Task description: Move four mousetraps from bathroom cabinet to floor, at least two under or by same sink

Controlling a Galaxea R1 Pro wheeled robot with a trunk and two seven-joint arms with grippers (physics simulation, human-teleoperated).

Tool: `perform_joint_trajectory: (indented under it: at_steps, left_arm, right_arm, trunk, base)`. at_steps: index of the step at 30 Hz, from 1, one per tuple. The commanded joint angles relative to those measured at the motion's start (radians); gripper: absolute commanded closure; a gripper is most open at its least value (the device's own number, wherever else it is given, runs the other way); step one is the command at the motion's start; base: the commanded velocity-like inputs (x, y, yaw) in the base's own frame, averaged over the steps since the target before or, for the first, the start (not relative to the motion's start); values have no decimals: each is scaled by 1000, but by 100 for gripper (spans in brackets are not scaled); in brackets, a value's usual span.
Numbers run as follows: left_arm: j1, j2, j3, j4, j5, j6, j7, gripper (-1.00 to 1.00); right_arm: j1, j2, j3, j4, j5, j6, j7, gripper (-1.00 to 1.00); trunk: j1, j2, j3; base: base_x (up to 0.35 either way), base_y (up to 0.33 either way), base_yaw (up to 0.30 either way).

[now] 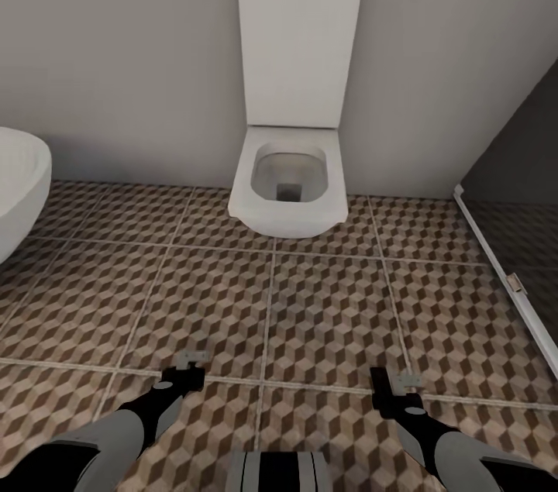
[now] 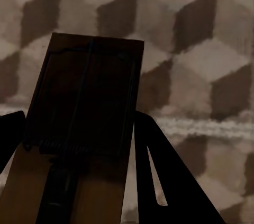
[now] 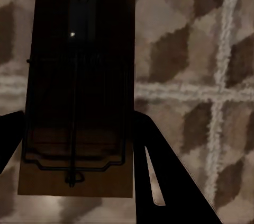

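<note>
Floor: bathroom floor (image 1: 325, 306), toilet (image 1: 288, 182) at 12, sink (image 1: 19, 190) at 9.
Left gripper (image 1: 191, 365): clamped on mousetrap (image 2: 79, 128) for carrying.
Right gripper (image 1: 394, 382): clamped on second mousetrap (image 3: 79, 86), ready to drop.

Open bathroom floor (image 1: 325, 321) lies ahead of both grippers, wide enough for either arm to pass. A white toilet (image 1: 288, 190) stands against the back wall, over the floor's far edge in the middle. A white sink (image 1: 19, 190) juts in at the left edge. A dark glass panel (image 1: 515, 190) with a white frame closes off the right edge.
</note>
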Motion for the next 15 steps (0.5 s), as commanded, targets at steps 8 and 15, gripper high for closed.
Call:
perform_joint_trajectory:
  at_steps: [8, 15]
  left_arm:
    - [-1, 1, -9, 0, 3, -3, 4, 100]
    - [-1, 1, -9, 1, 3, -3, 3, 100]
  right_arm:
    - [-1, 0, -8, 1, 8, -4, -2, 100]
    - [-1, 0, -8, 2, 8, -4, -2, 100]
  trunk:
    - [3, -2, -32]
    - [5, -3, -43]
  base:
    - [0, 0, 0]
    - [0, 0, 0]
